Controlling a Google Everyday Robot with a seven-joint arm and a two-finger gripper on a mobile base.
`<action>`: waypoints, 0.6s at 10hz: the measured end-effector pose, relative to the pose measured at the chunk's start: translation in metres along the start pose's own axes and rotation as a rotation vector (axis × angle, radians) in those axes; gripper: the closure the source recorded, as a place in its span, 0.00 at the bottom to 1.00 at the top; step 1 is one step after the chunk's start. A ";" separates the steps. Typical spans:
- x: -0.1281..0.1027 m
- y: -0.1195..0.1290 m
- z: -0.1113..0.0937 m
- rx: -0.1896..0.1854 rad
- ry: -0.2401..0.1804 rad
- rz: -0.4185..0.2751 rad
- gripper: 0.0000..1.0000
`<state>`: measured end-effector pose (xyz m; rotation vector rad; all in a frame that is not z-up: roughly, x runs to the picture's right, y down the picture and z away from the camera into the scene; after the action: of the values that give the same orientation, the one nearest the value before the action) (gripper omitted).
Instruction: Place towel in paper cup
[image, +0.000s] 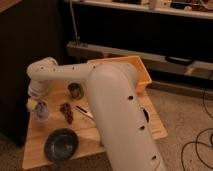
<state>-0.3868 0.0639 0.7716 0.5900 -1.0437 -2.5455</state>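
end effector (34, 102) hangs just above the paper cup (41, 111).

The paper cup (42, 111) is seen upright at the left edge of the tabletop (117, 131), pale and grey-blue. The hand (35, 101) is held directly above it, towel not discernible.

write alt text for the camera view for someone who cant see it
A white robot arm reaches across a low wooden table, its claw at the left edge just above a paper cup. Also on the table are a dark bowl, a small can and an orange bin.
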 end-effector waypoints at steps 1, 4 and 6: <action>-0.001 0.002 -0.001 -0.003 0.001 0.009 0.20; -0.003 0.000 -0.026 -0.006 0.095 0.058 0.20; 0.001 -0.006 -0.052 -0.013 0.155 0.077 0.20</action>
<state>-0.3631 0.0375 0.7331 0.7171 -0.9756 -2.3959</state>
